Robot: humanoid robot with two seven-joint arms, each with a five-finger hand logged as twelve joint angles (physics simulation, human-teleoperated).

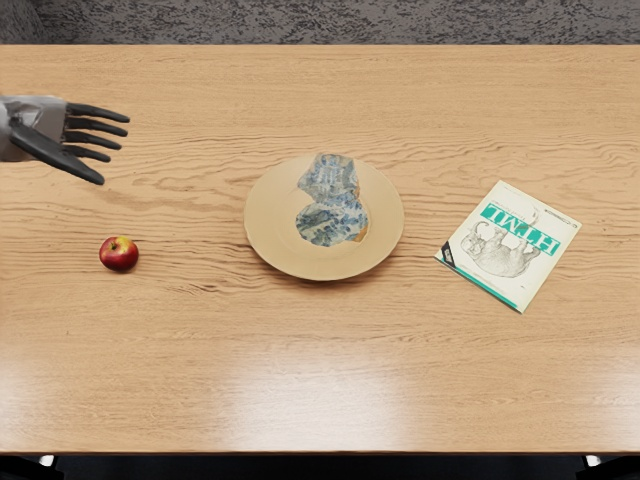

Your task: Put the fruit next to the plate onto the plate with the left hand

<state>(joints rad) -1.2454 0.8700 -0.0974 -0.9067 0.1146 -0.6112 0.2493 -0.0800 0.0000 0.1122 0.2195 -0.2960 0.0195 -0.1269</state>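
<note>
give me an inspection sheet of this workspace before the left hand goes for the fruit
surface: light wooden table, sheen near the front edge
job's things: small red apple lying on the table left of the round tan plate, clearly apart from it; a blue-and-white patterned patch shows in the plate's middle
clutter: white paperback book with a teal title and an animal drawing, lying right of the plate
grippers: left hand at the left edge, further back than the apple, dark fingers spread, holding nothing; right hand not in view
cables: nothing seen
surroundings: dark grey mottled floor beyond the far edge
</note>
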